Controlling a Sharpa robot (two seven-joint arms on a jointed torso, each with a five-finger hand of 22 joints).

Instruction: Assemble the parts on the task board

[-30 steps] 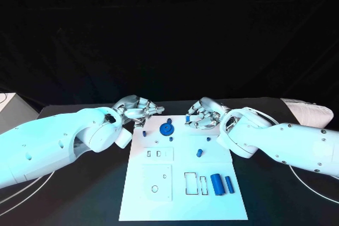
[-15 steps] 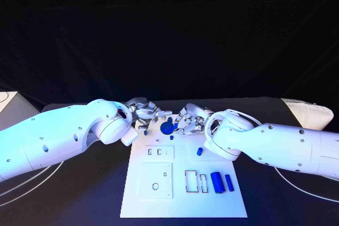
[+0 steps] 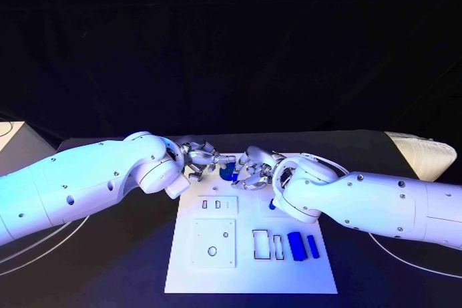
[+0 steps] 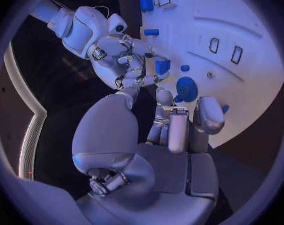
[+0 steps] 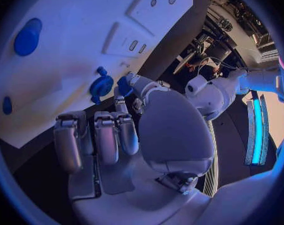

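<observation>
The white rectangular task board (image 3: 252, 254) lies on the black table (image 3: 115, 268), and at its far end stands the round blue gear-like part (image 3: 228, 175), between the two hands; the left silver hand (image 3: 203, 160) reaches in just beside this round part, its fingers (image 4: 207, 116) curled partway and held close together beside it, though whether they touch it cannot be told; the right silver hand (image 3: 255, 172) sits on the other side of the same part; in the left wrist view it pinches a small blue block (image 4: 162, 66) at its fingertips, its other fingers bent in. Nearer than the round part, by the board's near right corner, two blue cylindrical parts (image 3: 302, 245) lie side by side, beside a narrow rectangular slot (image 3: 261, 244).
</observation>
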